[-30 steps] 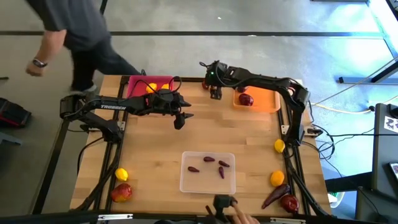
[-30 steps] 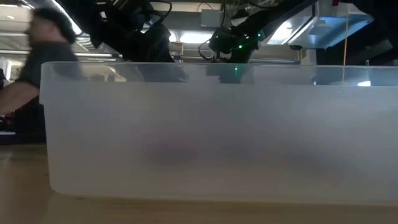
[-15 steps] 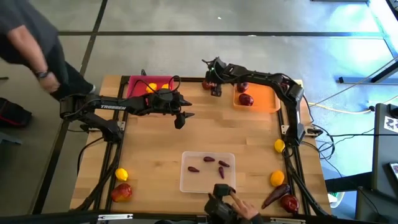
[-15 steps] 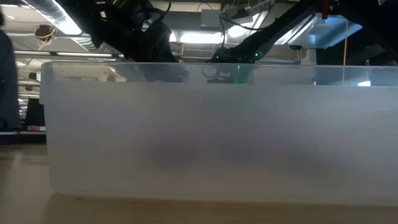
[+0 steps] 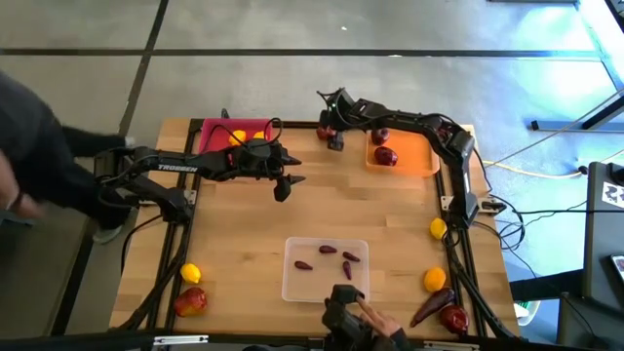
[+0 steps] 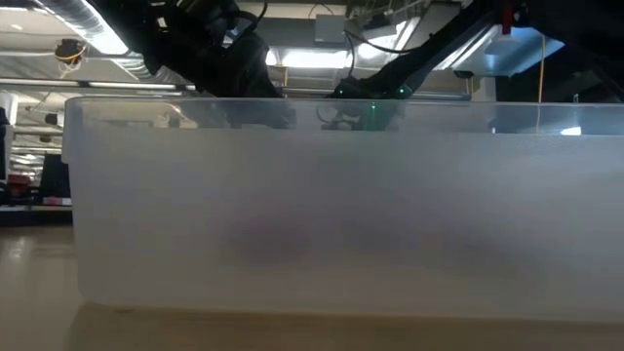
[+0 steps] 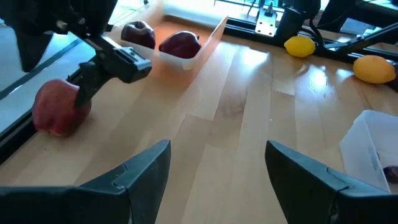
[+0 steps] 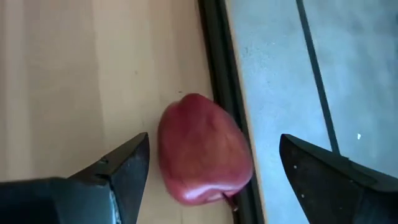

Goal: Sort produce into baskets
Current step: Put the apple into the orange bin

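A dark red round fruit (image 8: 202, 149) lies on the wood against the black rail at the table's far edge (image 5: 323, 128). My right gripper (image 8: 214, 143) stands open, slanting down over it, one finger on each side with a gap to each. It also shows in the left wrist view (image 7: 81, 93) beside the fruit (image 7: 57, 107). My left gripper (image 5: 283, 185) hangs open and empty above the table's middle. The orange basket (image 5: 419, 156) holds red fruits, the pink basket (image 5: 210, 136) holds yellow ones, and the clear basket (image 5: 302, 288) holds small purple pods.
Loose produce lies near the table's corners: a yellow fruit (image 5: 190, 273) and a red one (image 5: 190, 300) at the near left, with yellow (image 5: 438, 228), orange (image 5: 434, 280), a long purple pod (image 5: 432, 304) and red (image 5: 453, 317) at the right. A person's hand (image 5: 375, 327) reaches over the near edge.
My right gripper has sunk and gone toward the table's far edge, coming down around the red fruit by the rail. A person has walked past the table's left side, and a hand has come in at the near edge.
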Motion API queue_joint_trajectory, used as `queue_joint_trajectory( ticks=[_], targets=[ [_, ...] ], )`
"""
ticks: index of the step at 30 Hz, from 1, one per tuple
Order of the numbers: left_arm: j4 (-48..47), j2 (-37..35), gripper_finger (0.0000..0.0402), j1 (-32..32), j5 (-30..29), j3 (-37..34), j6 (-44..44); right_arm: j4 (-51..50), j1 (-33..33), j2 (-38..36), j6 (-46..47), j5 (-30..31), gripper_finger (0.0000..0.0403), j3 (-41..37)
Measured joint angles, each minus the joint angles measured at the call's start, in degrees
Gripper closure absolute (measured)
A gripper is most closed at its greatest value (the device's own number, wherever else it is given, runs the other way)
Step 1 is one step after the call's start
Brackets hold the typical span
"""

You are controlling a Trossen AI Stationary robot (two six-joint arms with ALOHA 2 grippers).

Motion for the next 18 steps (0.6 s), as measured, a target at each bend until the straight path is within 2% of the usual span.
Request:
queue_joint_trajectory(
  ticks=[14,18],
  targets=[
    [0.0,0.0,0.0143,0.0,0.0,0.0,0.0,-0.5,-0.3,4.7,-0.2,0.8,0.0084,0.0],
    [0.0,0.0,0.0143,0.0,0.0,0.0,0.0,-0.4,-0.4,4.7,-0.4,0.8,0.0107,0.0]
  ],
)
